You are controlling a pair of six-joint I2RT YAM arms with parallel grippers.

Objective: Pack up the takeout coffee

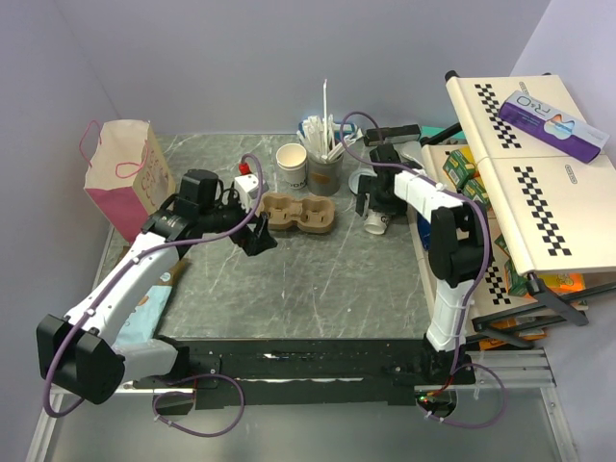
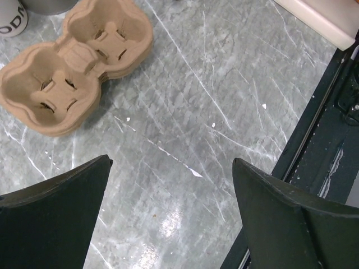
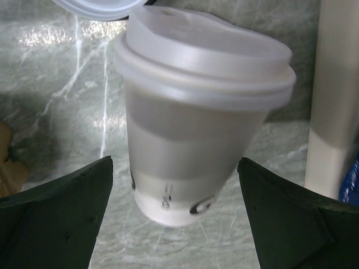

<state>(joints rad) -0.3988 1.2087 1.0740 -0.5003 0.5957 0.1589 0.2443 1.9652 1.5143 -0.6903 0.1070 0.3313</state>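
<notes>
The takeout coffee, an off-white paper cup (image 3: 193, 140) capped with a white plastic lid (image 3: 205, 53), lies on its side on the grey marble table at the back right. My right gripper (image 3: 175, 162) is open, one finger on each side of the cup's lower half, with gaps on both sides. From above, that gripper (image 1: 373, 214) hangs over the cup (image 1: 378, 225). A second off-white cup (image 1: 292, 166) stands open, without a lid, behind the tray. My left gripper (image 2: 172, 162) is open over bare table, just left of the brown two-cup tray (image 2: 73, 61), and holds nothing.
A grey cup of straws and stirrers (image 1: 324, 168) stands behind the tray (image 1: 303, 214). A loose white lid (image 3: 98, 7) lies behind the lidded cup. A pink paper bag (image 1: 125, 173) stands at the far left. A cream rack (image 1: 539, 183) lines the right edge.
</notes>
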